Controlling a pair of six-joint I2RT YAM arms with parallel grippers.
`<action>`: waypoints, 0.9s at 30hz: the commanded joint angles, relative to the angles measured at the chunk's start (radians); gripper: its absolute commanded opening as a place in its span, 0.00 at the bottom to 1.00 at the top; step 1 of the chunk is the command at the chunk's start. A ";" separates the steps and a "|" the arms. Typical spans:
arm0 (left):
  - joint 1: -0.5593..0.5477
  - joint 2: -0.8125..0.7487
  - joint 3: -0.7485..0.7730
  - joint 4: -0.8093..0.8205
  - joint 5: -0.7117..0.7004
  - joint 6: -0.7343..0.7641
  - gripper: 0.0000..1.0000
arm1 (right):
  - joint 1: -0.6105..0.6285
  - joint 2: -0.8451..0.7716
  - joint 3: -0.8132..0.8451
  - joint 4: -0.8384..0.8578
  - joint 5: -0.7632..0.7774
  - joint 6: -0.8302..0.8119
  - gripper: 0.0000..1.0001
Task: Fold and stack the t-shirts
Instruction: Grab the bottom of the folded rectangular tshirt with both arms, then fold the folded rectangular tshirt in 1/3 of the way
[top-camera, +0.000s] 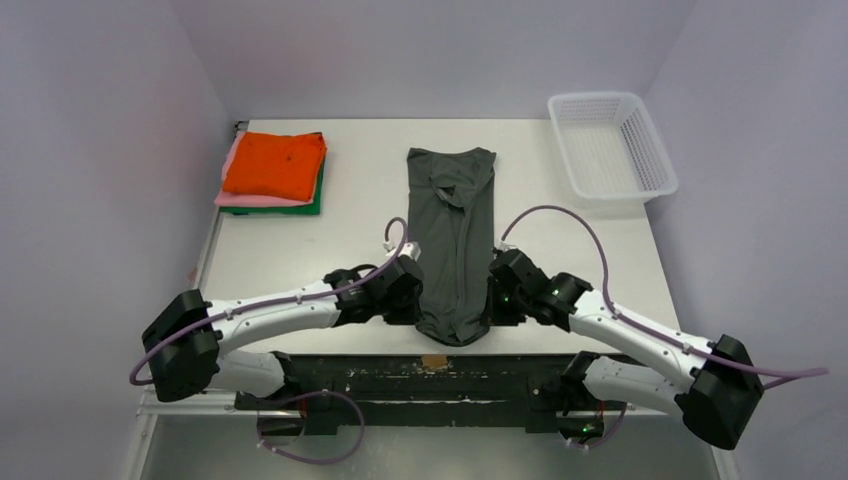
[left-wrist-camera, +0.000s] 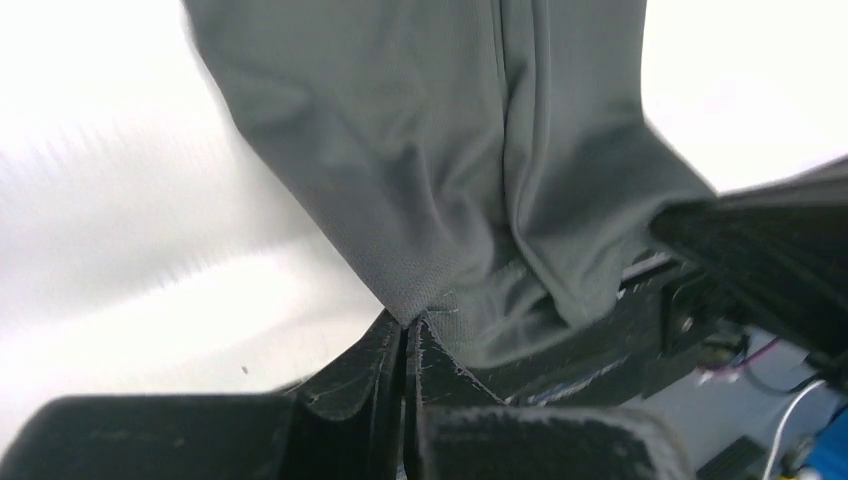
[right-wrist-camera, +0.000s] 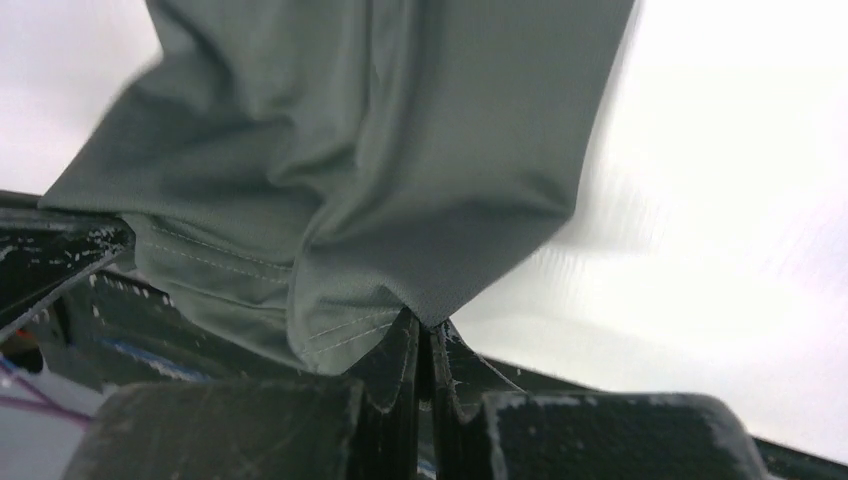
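A dark grey t-shirt (top-camera: 452, 235) lies folded into a long narrow strip down the middle of the table, collar end far, hem end at the near edge. My left gripper (top-camera: 418, 305) is shut on the hem's left corner, seen pinched in the left wrist view (left-wrist-camera: 408, 322). My right gripper (top-camera: 490, 300) is shut on the hem's right corner, seen pinched in the right wrist view (right-wrist-camera: 428, 325). The near end of the shirt (left-wrist-camera: 450, 150) is lifted slightly. A folded stack with an orange shirt (top-camera: 275, 163) on top, a pink one (top-camera: 245, 199) and a green one (top-camera: 312, 203) sits at the far left.
A white plastic mesh basket (top-camera: 610, 145) stands at the far right corner of the table. The table's near edge and the black arm base rail (top-camera: 430, 370) lie just below the shirt's hem. Grey walls close in both sides.
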 joint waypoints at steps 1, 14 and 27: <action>0.143 0.013 0.064 0.068 0.051 0.094 0.00 | -0.022 0.099 0.157 0.004 0.158 -0.065 0.00; 0.431 0.348 0.432 0.016 0.187 0.240 0.00 | -0.297 0.502 0.504 0.146 0.204 -0.216 0.00; 0.621 0.631 0.789 -0.097 0.291 0.275 0.52 | -0.505 0.808 0.781 0.303 -0.038 -0.356 0.46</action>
